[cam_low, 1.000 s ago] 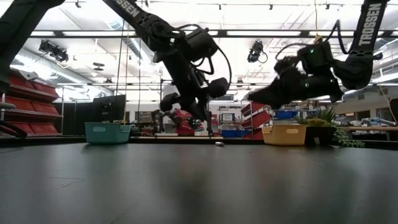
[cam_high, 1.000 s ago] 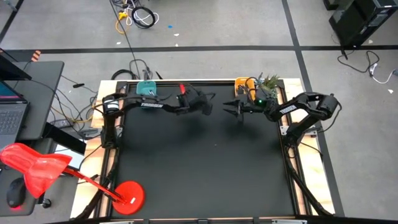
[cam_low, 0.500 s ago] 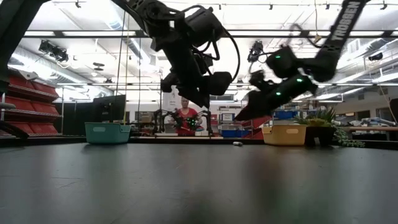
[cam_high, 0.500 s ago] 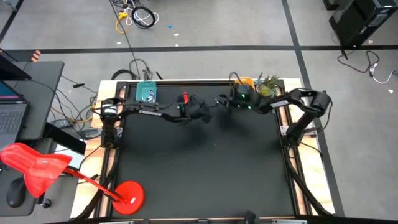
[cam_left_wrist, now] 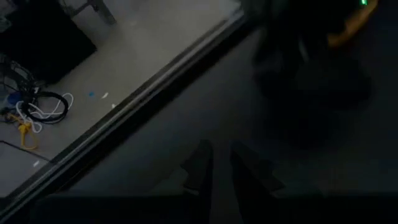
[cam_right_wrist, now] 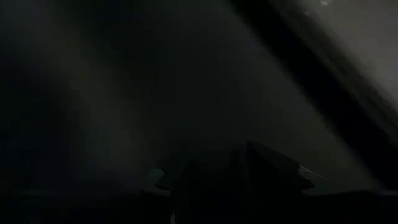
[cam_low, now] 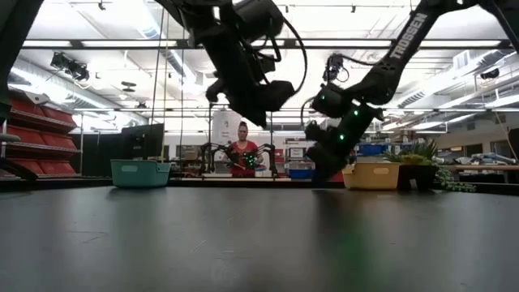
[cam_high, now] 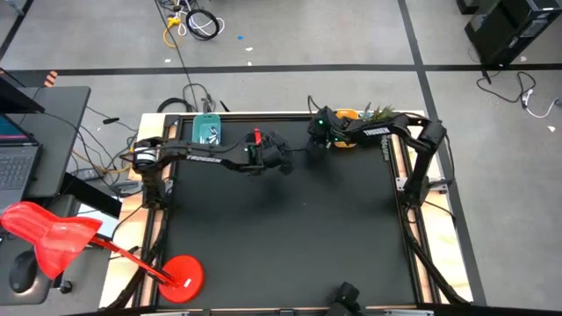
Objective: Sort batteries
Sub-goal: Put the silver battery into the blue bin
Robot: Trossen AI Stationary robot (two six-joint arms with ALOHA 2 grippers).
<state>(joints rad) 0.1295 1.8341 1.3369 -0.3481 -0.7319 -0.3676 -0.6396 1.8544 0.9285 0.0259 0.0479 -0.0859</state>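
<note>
From above, we see no loose batteries on the black table (cam_high: 281,237); the teal tray (cam_high: 207,130) holds some. The left gripper (cam_high: 287,162) reaches out beside that tray; the right gripper (cam_high: 314,133) stretches toward it from the yellow tray (cam_high: 344,114).

At table height, the right gripper (cam_low: 318,170) dips near the yellow tray (cam_low: 371,176).

In the left wrist view, the fingers (cam_left_wrist: 198,167) stand slightly apart, holding nothing.

In the right wrist view, we cannot tell its opening.

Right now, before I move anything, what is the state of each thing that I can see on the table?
Left pincer: high above the table.
Right pincer: open, down at the table beside the yellow tray.
Teal tray: upright at the far edge.
Yellow tray: upright at the far edge.
Batteries: some in the teal tray.
</note>
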